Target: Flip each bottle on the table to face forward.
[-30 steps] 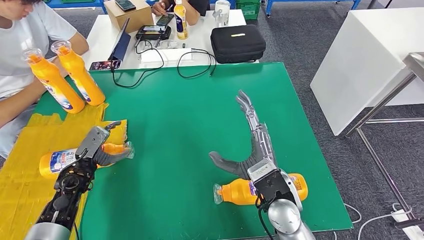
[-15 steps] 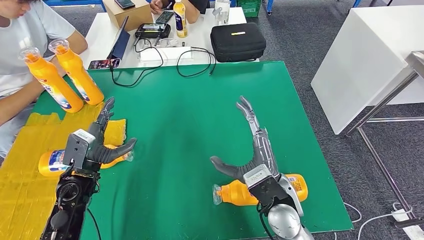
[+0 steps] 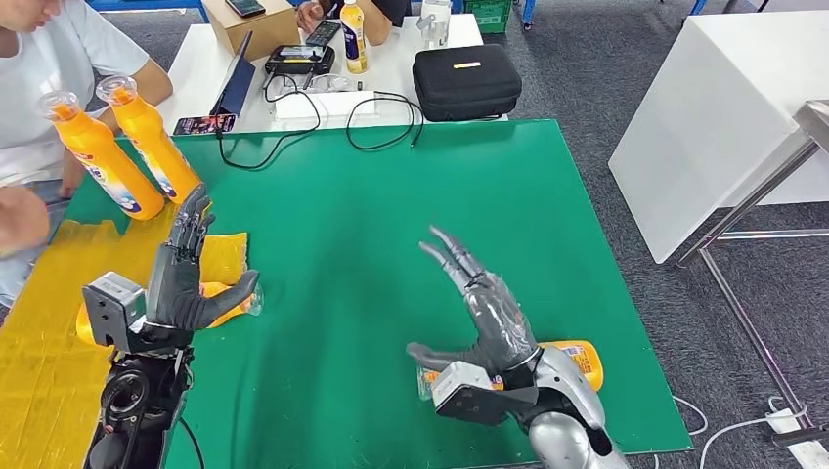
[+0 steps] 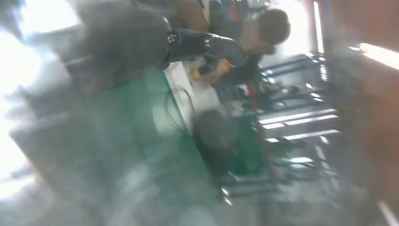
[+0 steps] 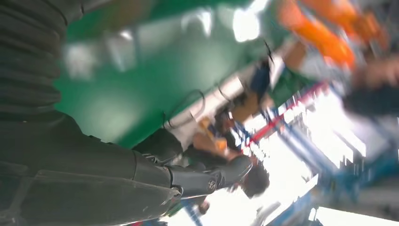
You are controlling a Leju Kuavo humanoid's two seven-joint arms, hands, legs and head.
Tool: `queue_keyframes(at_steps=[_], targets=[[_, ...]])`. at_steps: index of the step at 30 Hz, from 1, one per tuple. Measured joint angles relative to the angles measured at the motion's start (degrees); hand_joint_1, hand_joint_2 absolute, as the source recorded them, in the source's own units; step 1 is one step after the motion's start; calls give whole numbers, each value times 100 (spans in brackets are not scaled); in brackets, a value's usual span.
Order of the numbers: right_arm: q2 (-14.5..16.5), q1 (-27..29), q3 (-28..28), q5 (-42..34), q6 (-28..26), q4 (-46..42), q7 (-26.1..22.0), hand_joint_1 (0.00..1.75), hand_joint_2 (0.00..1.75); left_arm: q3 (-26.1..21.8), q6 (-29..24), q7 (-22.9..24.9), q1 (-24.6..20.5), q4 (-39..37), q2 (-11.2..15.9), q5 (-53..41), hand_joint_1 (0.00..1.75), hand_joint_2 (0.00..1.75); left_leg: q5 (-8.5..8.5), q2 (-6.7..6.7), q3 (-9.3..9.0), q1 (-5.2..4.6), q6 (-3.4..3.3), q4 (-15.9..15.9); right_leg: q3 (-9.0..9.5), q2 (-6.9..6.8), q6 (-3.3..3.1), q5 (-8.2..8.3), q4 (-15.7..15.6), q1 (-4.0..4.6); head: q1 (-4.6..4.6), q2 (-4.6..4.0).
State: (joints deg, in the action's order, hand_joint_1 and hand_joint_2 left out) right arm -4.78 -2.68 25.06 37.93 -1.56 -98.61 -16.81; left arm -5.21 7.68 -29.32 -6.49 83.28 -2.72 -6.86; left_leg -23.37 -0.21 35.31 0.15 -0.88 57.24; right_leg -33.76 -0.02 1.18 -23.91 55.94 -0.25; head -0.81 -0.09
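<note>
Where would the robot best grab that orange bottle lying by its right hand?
Probably around the wide middle of the bottle, coming down from above: it lies flat on its side, and the open right hand already hovers over it.

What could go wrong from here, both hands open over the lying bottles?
1. The right bottle lies close to the mat's near edge; a nudge from the right hand could roll it off.
2. The left bottle lies half on the crinkled yellow sheet, mostly hidden behind the left hand; the grasp may slip or catch the sheet.
3. A person's hand is near the left arm's workspace.
</note>
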Motion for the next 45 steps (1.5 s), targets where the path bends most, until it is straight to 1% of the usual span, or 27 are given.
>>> queue_keyframes(at_steps=[3,6,9,11,14,20,22,25,30,35,41,45], targets=[[-692,58,97,201,305,-40,-53,0,175,-20,152,-22,77,75,-60,263,0,175,-2,-7,1,-3,-4,2,1,-6,1,0,-2,-3,-1,0],[-1425,267,0,241,376,-198,-88,0,175,-88,134,-8,156,148,-128,487,0,175,-5,-9,3,-7,-10,3,2,-9,3,0,-2,-8,0,0],[-1931,613,-295,277,381,-462,1,0,175,-210,81,41,255,316,-219,835,0,175,-11,-8,3,-10,-18,4,1,-7,4,0,-3,-15,-1,0],[-2136,887,-549,303,376,-641,78,0,175,-304,61,86,327,462,-272,1056,0,175,-13,-8,3,-9,-20,4,0,-7,4,-1,-3,-14,-2,-1],[-2309,1286,-906,365,344,-845,234,0,175,-432,67,154,405,633,-330,1273,0,175,-17,-7,3,-7,-22,3,-2,-7,4,-3,-3,-10,-3,-1],[-2746,1895,-1537,275,324,-924,514,0,175,-522,58,212,417,688,-356,1366,0,175,-18,-4,3,-7,-22,2,-4,-5,3,-4,-3,-8,-2,0],[-2806,1989,-1737,262,327,-908,556,0,175,-524,28,239,409,688,-360,1359,0,175,-18,-1,1,-7,-22,2,-4,-3,4,-3,-3,-8,-2,0],[-2818,2047,-1947,270,341,-862,598,0,175,-524,3,275,395,688,-372,1337,0,175,-18,1,-1,-7,-22,3,-3,-1,4,-3,-3,-9,-2,0],[-2810,2061,-2056,391,399,-762,683,0,175,-517,-26,298,374,687,-395,1320,0,175,-17,1,-1,-7,-22,3,-3,-1,4,-3,-3,-10,-3,0],[-2771,1987,-2061,561,398,-604,710,0,175,-492,-45,311,334,681,-404,1321,0,175,-18,1,0,-7,-22,3,-3,-1,4,-3,-3,-9,-4,0],[-2585,1661,-1872,807,393,-280,706,0,175,-432,-43,332,263,636,-437,1322,0,175,-16,4,-1,-6,-21,2,-3,1,4,-2,-3,-8,-3,0],[-2501,1562,-1779,831,390,-167,706,0,175,-415,-43,344,230,615,-450,1326,0,175,-15,3,0,-7,-21,2,-2,0,4,-2,-2,-8,-3,-1]])
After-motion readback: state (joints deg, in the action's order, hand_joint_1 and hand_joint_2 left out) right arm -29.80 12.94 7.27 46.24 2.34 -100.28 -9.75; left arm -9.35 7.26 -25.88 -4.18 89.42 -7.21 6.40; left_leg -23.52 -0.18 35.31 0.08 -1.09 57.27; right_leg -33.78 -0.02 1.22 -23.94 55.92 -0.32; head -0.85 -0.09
